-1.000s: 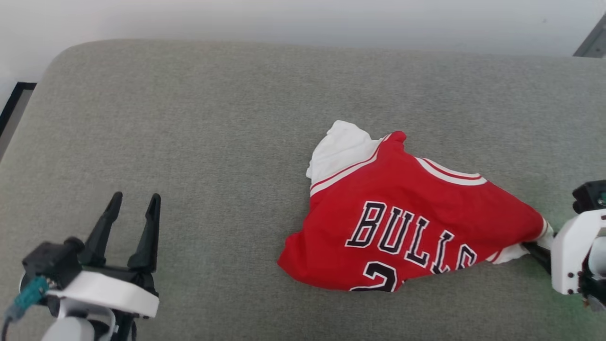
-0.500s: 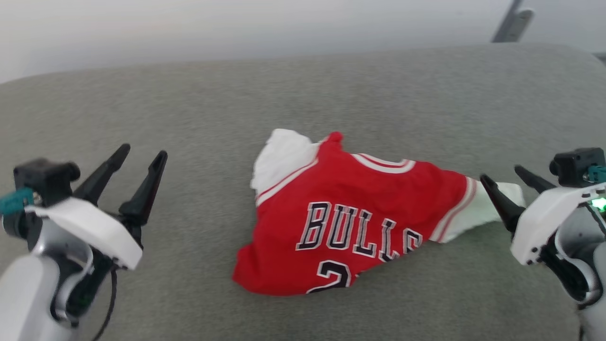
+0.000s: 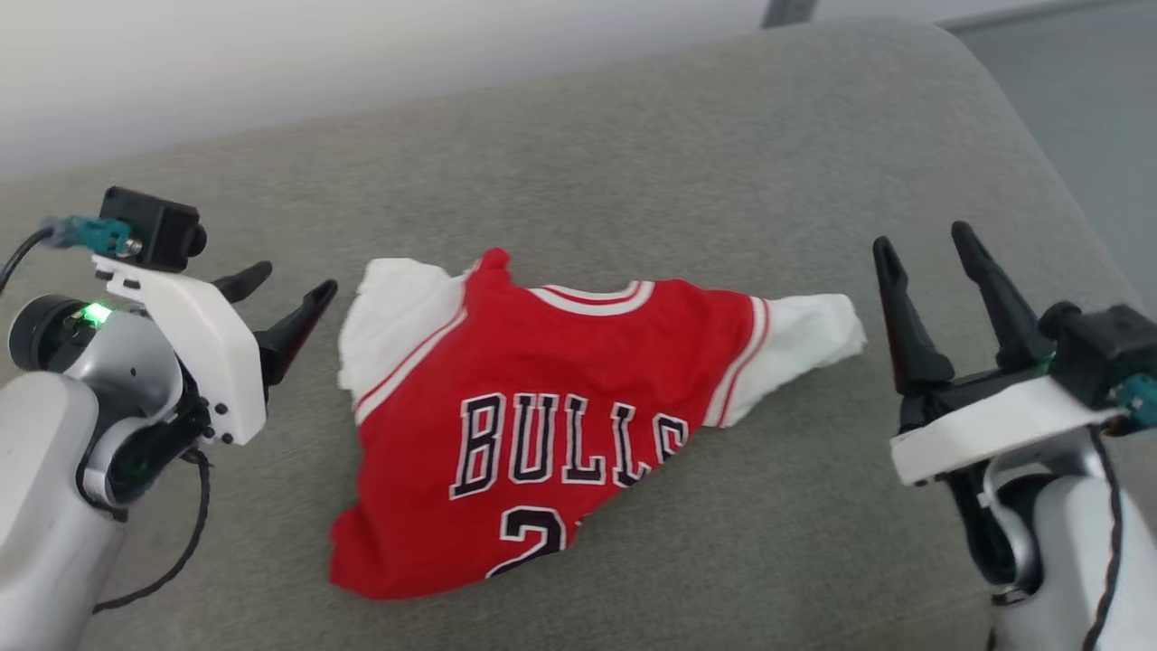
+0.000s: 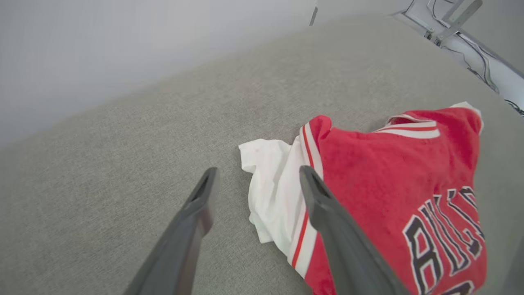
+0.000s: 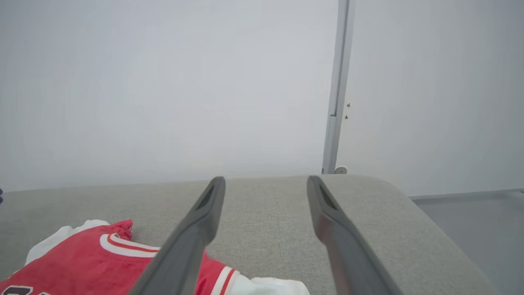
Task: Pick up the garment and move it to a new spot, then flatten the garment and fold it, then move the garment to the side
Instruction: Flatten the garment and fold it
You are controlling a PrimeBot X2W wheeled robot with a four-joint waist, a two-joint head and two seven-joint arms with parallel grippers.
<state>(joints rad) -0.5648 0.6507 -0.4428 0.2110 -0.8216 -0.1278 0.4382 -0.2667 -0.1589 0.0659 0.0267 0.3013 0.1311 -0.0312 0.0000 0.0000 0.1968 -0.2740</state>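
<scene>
The garment (image 3: 551, 407), a red jersey with black white-outlined lettering, white-striped trim and white fabric at both ends, lies crumpled on the grey cushion (image 3: 633, 145). My left gripper (image 3: 291, 287) is open just left of the white sleeve, apart from it. In the left wrist view its fingers (image 4: 192, 229) appear on either side of the white sleeve. My right gripper (image 3: 922, 244) is open to the right of the garment's white end, holding nothing. The right wrist view has the garment (image 5: 102, 262) at the lower left, below the open right gripper (image 5: 266, 182).
The cushion's rounded right edge (image 3: 1039, 154) drops to a grey floor (image 3: 1085, 81). A pale wall (image 5: 163, 82) stands behind, with a vertical white post (image 5: 337, 86). Bare cushion surrounds the garment.
The head camera has swung right, shifting the whole picture. My right gripper has let go of the garment's white end and drawn back, now open; the left gripper now stands close beside the white sleeve.
</scene>
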